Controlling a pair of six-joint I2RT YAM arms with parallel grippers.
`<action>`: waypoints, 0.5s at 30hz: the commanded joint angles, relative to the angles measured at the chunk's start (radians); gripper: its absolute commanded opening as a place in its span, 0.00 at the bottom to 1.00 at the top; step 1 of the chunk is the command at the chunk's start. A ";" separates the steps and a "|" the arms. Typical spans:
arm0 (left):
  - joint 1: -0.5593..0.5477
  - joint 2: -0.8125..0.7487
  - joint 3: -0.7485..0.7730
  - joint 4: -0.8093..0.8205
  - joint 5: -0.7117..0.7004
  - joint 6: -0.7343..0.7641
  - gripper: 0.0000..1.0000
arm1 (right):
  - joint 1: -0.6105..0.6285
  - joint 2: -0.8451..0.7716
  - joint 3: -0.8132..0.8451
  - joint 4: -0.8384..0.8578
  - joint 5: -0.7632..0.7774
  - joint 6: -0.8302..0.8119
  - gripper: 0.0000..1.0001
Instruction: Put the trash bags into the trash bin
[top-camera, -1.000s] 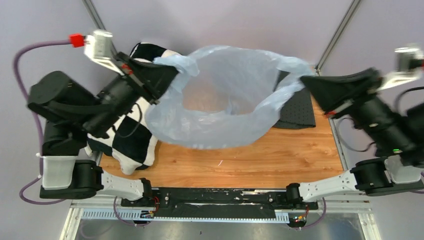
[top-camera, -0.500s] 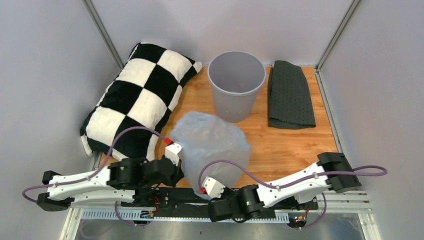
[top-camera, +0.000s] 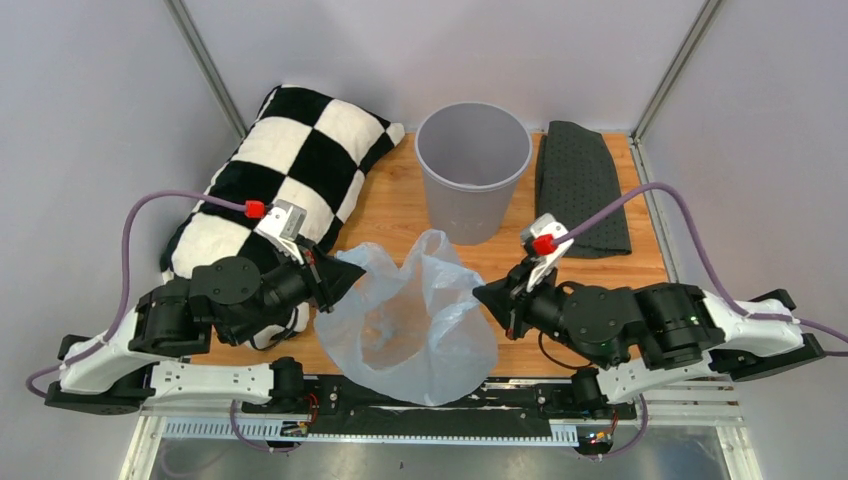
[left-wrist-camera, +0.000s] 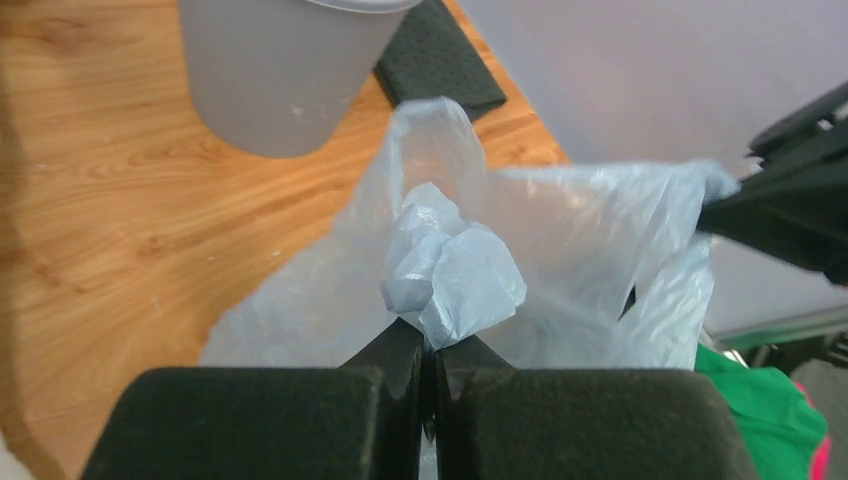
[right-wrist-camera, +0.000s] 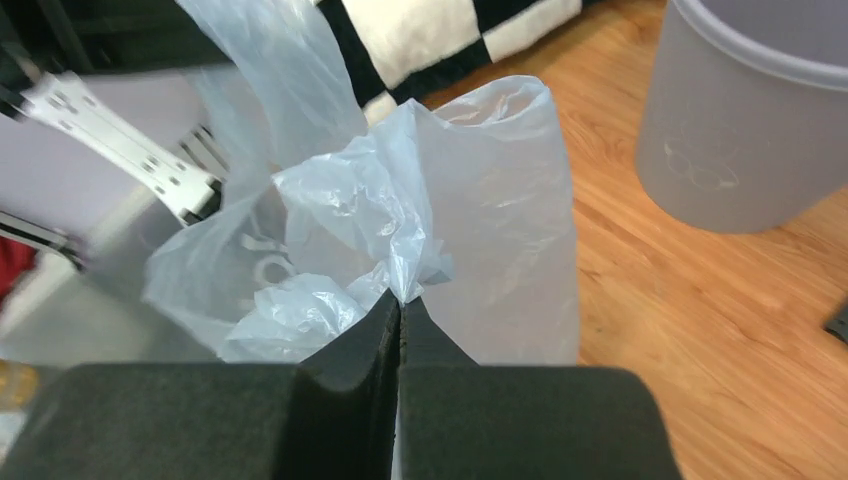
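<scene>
The trash bag (top-camera: 410, 325) is spread between both arms, near of the trash bin (top-camera: 472, 180); the left gripper (top-camera: 352, 275) clenches its left edge; the right gripper (top-camera: 484, 295) clenches its right edge.

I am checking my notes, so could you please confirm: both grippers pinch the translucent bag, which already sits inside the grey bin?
Not quite. The left gripper and right gripper do each pinch the trash bag, but it is spread between them in front of the trash bin, on the arms' side, not inside it. The top external view shows this.
</scene>
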 joint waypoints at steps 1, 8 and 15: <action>-0.006 0.024 0.064 -0.019 -0.187 0.046 0.00 | -0.009 0.006 -0.045 -0.092 0.057 -0.013 0.00; -0.006 0.059 0.169 -0.025 -0.292 0.129 0.00 | -0.009 -0.018 0.033 -0.088 0.068 -0.095 0.00; -0.006 0.097 0.109 -0.028 -0.223 0.086 0.00 | -0.009 0.018 -0.016 -0.094 -0.054 -0.032 0.11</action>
